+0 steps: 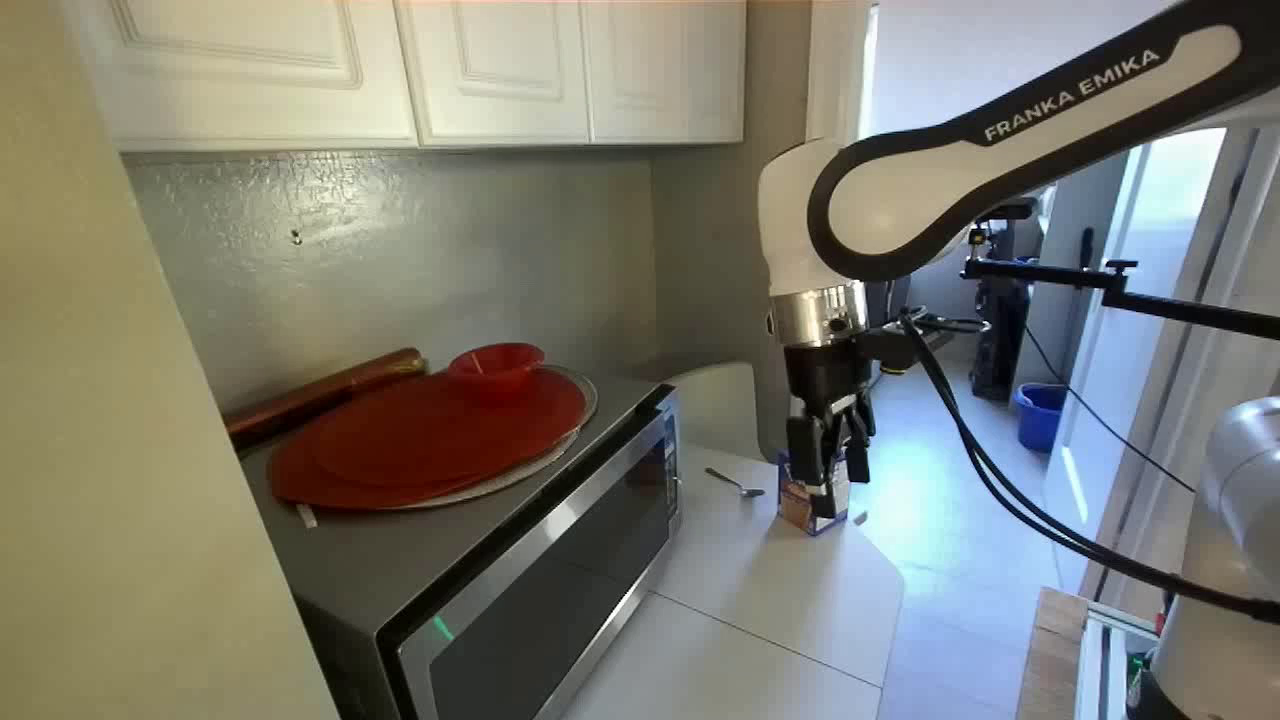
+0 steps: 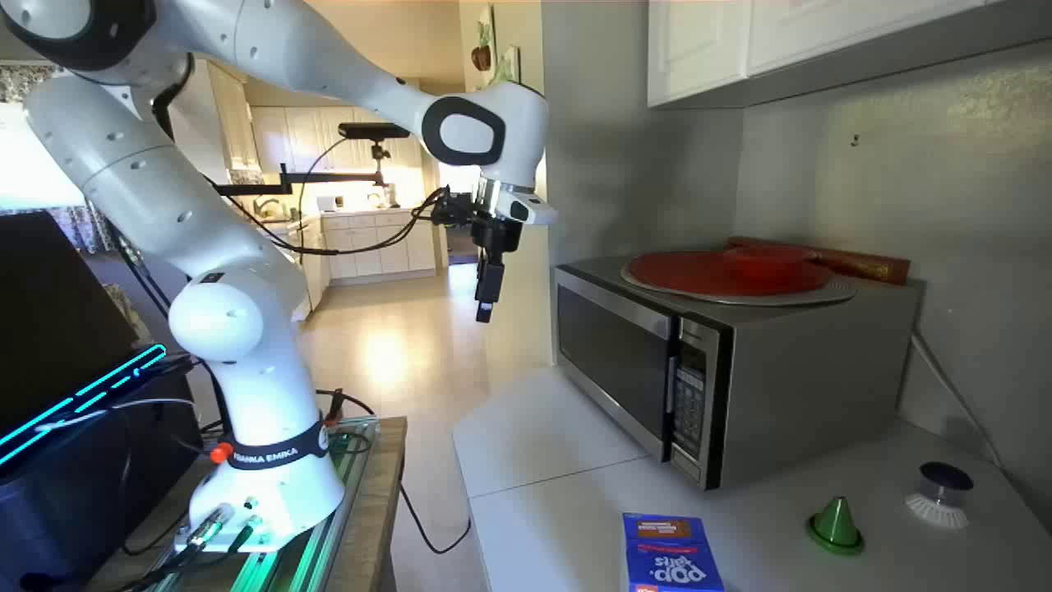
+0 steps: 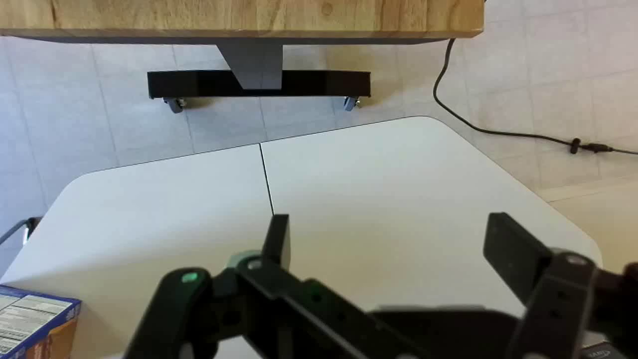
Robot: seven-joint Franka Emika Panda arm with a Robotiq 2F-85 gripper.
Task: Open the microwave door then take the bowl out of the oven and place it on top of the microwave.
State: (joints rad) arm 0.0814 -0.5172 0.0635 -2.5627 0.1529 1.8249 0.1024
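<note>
- The red bowl [image 1: 497,368] sits upright on top of the microwave [image 2: 809,386], the very place the task names; if another bowl is meant, the dark door [image 2: 612,353] would hide it.
- Under the bowl, atop the microwave, lie a red mat [image 1: 420,440] and a round tray [image 2: 826,293], giving it a broad, flat seat.
- A long roll [image 1: 340,390] lies along the back of the microwave's top, probably tucked there to save room.
- The microwave's door is shut; it likely opens from the edge beside the keypad [image 2: 689,403], so a pull would begin there.
- The gripper [image 3: 396,244] hangs in front of the microwave, well apart from it, pointing down over the white table [image 3: 428,189], jaws spread wide with nothing between them; that would suit pinching a rim better than hooking the door.
- A snack box [image 2: 672,555] stands in front of the microwave, toward the keypad end; the door's free edge might swing near it.
- A green cone [image 2: 837,526] and a brush [image 2: 942,493] stand beside the microwave's keypad end, likely out of the door's way.
</note>
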